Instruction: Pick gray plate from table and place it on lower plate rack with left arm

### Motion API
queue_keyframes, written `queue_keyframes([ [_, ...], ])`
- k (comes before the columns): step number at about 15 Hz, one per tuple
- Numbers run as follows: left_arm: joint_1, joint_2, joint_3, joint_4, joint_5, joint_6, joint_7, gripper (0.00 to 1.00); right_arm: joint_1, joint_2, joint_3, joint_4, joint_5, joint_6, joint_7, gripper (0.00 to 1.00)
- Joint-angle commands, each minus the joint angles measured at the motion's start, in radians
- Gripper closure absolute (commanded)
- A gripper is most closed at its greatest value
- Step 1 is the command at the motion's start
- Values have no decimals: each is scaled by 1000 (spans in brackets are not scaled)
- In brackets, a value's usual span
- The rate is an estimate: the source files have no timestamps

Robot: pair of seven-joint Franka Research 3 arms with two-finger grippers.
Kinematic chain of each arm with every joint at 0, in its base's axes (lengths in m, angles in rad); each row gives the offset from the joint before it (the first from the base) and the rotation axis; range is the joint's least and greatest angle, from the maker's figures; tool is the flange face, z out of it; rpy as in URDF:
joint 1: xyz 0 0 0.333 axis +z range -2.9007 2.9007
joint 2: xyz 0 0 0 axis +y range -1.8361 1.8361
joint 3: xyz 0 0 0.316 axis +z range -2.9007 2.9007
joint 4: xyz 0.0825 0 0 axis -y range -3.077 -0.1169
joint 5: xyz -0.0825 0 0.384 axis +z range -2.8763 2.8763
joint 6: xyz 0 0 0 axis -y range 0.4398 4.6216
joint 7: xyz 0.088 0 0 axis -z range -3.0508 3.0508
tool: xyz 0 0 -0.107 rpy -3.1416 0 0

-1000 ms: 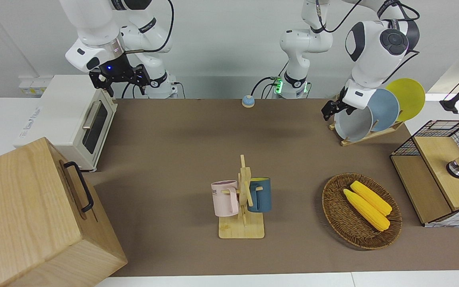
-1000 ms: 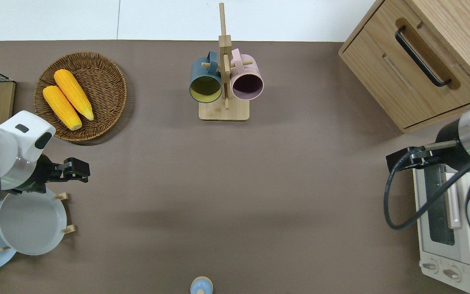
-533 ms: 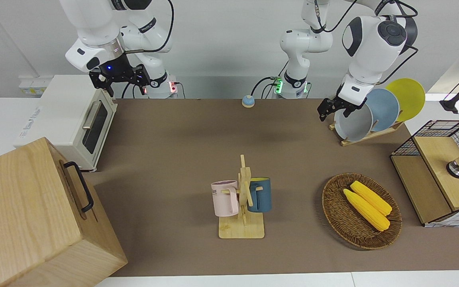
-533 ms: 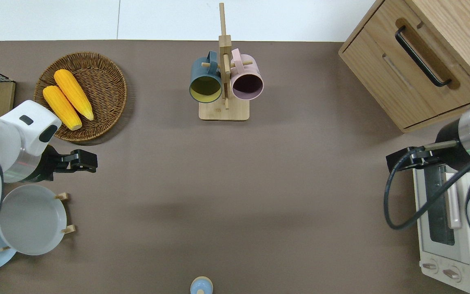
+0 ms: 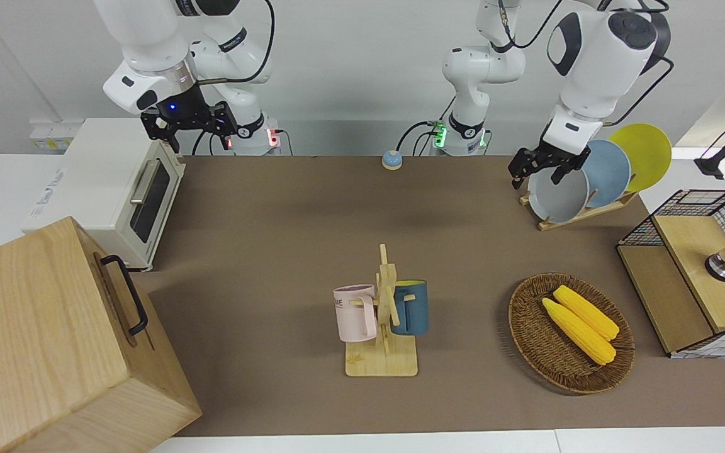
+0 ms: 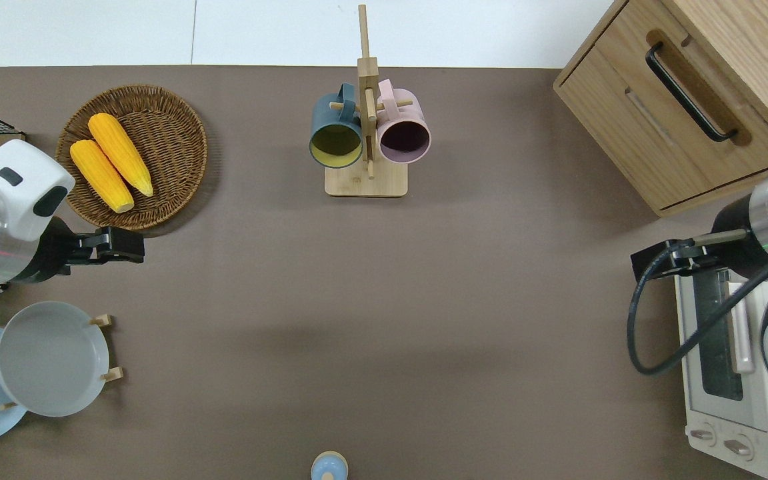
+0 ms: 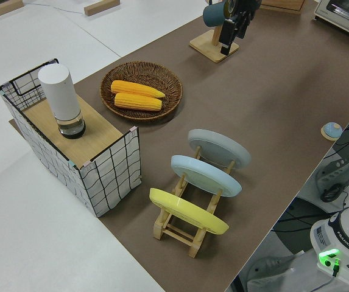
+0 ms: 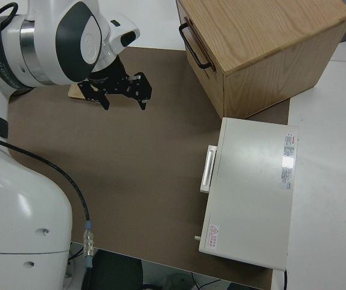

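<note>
Right arm parked, gray plate [image 5: 559, 196] standing in the lower plate rack [image 5: 579, 214] beside 2 other plates, left gripper [image 6: 114, 245] empty, jaws apart, over bare table [image 6: 384, 300] beside the corn basket [image 6: 132, 157].

My right gripper [image 8: 124, 92] hangs in the air with its black fingers [image 8: 143, 95] spread apart, gripping nothing. Below it lies the brown-matted table [image 8: 136, 181]. A white toaster oven [image 8: 251, 190] sits on the table, and a wooden cabinet [image 8: 263, 45] with a black handle [image 8: 194, 45] stands just beside it.
</note>
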Motion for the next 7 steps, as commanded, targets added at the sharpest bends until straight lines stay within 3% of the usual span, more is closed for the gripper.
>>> queue_keyframes([
  [1, 28, 14, -19, 93, -18, -112, 26, 5, -23, -2, 20, 7, -5, -11, 12, 17],
  [7, 26, 20, -20, 114, -19, -135, 28, 2, -23, -2, 21, 7, -5, -11, 12, 17],
])
